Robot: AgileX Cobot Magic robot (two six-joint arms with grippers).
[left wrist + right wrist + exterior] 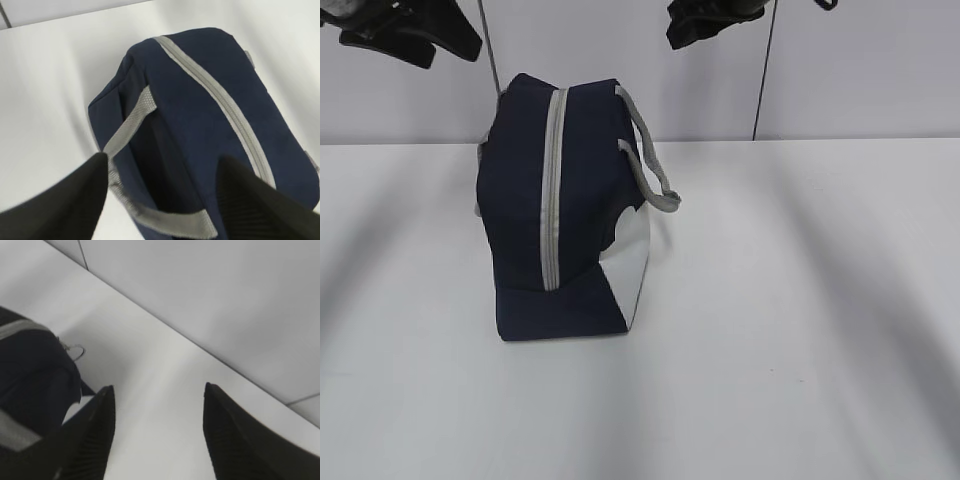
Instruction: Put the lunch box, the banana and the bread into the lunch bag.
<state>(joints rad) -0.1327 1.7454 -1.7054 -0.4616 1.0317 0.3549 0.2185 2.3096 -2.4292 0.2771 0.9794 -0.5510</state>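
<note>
The navy lunch bag [570, 210] stands on the white table with its grey zipper shut along the top and a white side panel on the right. It fills the left wrist view [200, 130] and shows at the left of the right wrist view [30, 375], where its ring pull [75, 351] lies. My left gripper [162, 162] is open, above the bag's grey strap handle [130, 125]. My right gripper [157, 390] is open over bare table to the right of the bag. Both arms hang high at the top of the exterior view. The lunch box, banana and bread are out of view.
A white table [800, 330] carries the bag. A pale wall [860, 60] with thin dark seams rises right behind the table's back edge.
</note>
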